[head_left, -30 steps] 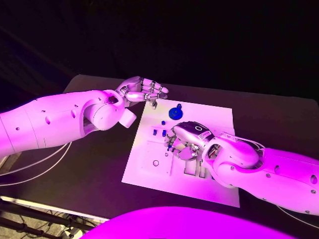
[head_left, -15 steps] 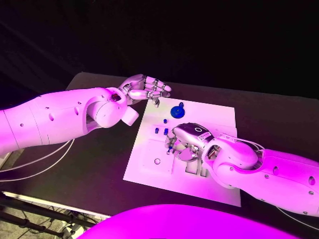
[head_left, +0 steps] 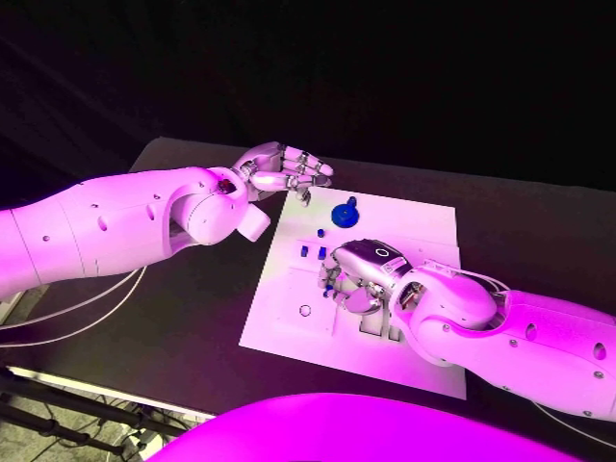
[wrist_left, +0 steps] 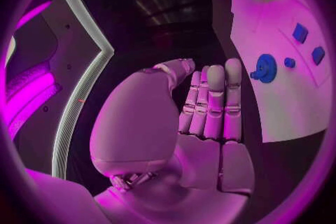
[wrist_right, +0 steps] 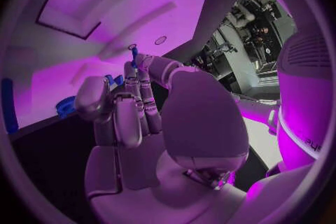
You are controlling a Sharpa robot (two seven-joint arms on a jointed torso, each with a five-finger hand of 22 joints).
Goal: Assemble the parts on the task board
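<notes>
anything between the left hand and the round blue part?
Nothing: head view shows bare board between the left hand and the round blue part.

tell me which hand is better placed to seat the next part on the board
Probably the right hand: it is over the middle of the task board and pinches a small blue part at its fingertips. The left hand hovers at the board's far corner, fingers curled, nothing visibly held.

The right robot hand (head_left: 357, 279) blocks the task board (head_left: 288, 332) centre — the near-left board stays open.
</notes>
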